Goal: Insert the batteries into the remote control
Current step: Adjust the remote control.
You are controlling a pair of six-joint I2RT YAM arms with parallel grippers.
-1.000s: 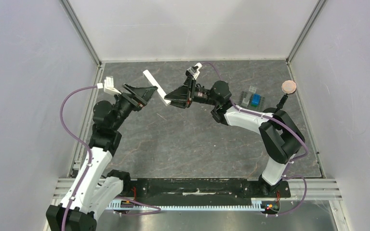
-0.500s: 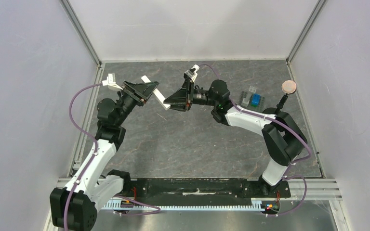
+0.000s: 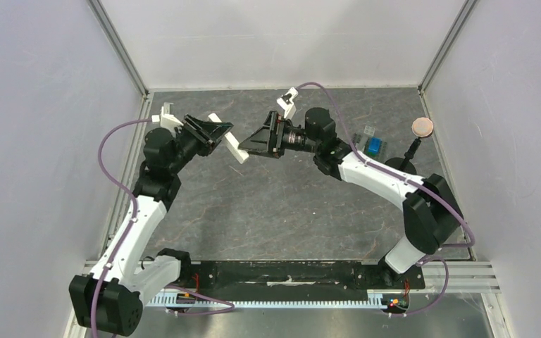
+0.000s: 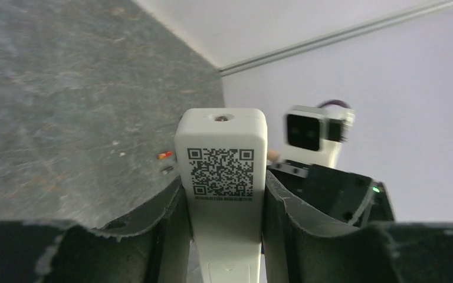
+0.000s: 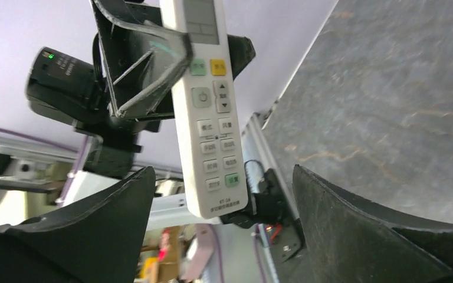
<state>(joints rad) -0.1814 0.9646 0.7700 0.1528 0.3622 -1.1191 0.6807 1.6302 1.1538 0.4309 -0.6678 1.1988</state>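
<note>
The left gripper is clamped on the remote, gripping the slim white body by its two long edges. In the left wrist view the remote stands up between the dark fingers with its back to the camera, and the black-and-white code sticker fills the upper part of that back. A small round window sits in the remote's end face above the sticker. In the top view the remote is held off the desk, running at a slant from the far left toward the near right.

The right gripper faces it from the other side with its fingers wide apart. In the right wrist view the remote's button side is turned to the camera, and its free end lies between the two fingers, touching neither. The rows of small keys, one green and one yellow among them, are plain to see; the left gripper grips it higher up, near the screen end.

The batteries lie on the desk beyond the remote, near each other, with the red one farther off and the dark one nearer. In the top view the blue and grey blocks sit behind the right arm, near a round brown disc.
</note>
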